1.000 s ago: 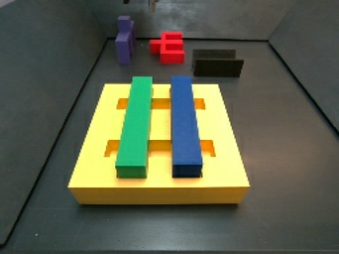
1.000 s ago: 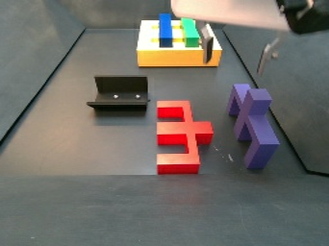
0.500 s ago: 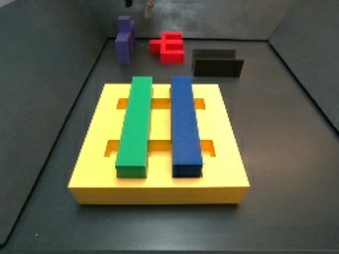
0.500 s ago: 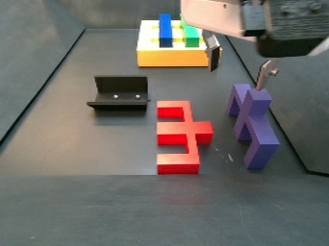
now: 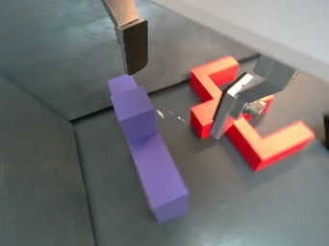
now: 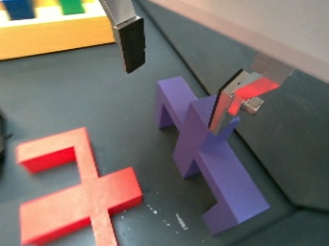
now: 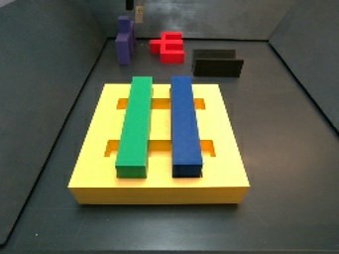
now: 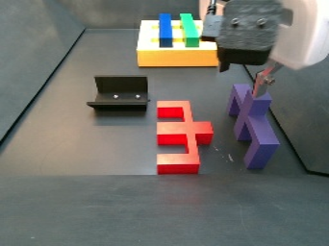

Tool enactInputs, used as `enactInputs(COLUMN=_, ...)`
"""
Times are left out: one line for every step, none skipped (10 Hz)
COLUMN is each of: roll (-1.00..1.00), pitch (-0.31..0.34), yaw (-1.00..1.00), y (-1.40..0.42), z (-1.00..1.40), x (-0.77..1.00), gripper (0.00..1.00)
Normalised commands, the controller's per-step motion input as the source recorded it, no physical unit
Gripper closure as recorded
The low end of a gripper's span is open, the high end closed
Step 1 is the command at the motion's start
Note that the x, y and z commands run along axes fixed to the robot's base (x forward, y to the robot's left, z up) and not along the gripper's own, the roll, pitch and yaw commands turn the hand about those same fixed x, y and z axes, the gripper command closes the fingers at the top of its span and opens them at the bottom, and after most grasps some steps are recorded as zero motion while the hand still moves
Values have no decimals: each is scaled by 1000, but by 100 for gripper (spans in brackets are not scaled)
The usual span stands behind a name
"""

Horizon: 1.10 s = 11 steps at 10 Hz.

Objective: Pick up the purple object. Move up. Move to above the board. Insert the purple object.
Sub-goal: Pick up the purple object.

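- Gripper (image 6: 188,72): hangs low over the far end of the floor, fingers pointing down, jaws spread wide and holding nothing. In both wrist views the fingers are still above the purple object and off to one side, the piece's raised stub not between them. Neither pad touches the purple object.
- Arm housing (image 8: 264,29): a side view shows the pale wrist body with its dark gripper block above the purple object, one finger reaching down towards the piece's upper end.
- Purple object (image 6: 203,154): stands on edge on the dark floor close to a side wall, just beside the red block but apart from it. Also visible in a wrist view (image 5: 145,152), and in both side views (image 8: 252,122) (image 7: 125,40).
- Red block (image 8: 179,135): flat on the floor between the purple object and the fixture; seen in both wrist views (image 5: 256,128).
- Fixture (image 8: 119,93): stands on the floor well apart from the gripper; a side view shows its upright back (image 7: 219,63).
- Board (image 7: 162,177): yellow slab at the end of the floor opposite the purple object, carrying a green bar (image 7: 135,122) and a blue bar (image 7: 184,121) side by side in its slots.
- View differences: only a side view shows the board's full top face; there the gripper is little more than a dark sliver above the purple object. A wrist view catches only the board's edge (image 6: 52,34).
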Motion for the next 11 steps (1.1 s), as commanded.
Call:
enactInputs(roll=-19, pitch=6, yaw=-811, y=97, z=-189, x=-274, gripper=0)
enactInputs(roll=-56, pitch=0, yaw=-749, y=131, z=-191, x=-283, gripper=0)
enactInputs(roll=-67, pitch=0, yaw=-683, y=189, z=-174, x=-289, gripper=0)
enactInputs(roll=-153, pitch=-14, yaw=-571, y=254, z=-91, x=-86, gripper=0)
enactInputs(roll=-181, pitch=-27, yaw=-540, y=266, z=-66, x=-51, gripper=0)
enactInputs(roll=-157, pitch=0, yaw=-311, y=160, z=-57, x=3, gripper=0)
enactInputs(roll=-89, pitch=0, yaw=-277, y=80, z=-137, x=89, gripper=0)
enactInputs(roll=-60, pitch=0, yaw=-180, y=0, z=-200, x=0, gripper=0)
enactInputs(roll=-53, pitch=-6, yaw=-91, y=0, z=-177, x=0, gripper=0)
enactInputs(roll=-33, pitch=0, yaw=-106, y=0, z=-189, x=0, gripper=0)
enactInputs(roll=-27, pitch=0, yaw=-97, y=0, z=-80, x=0, gripper=0)
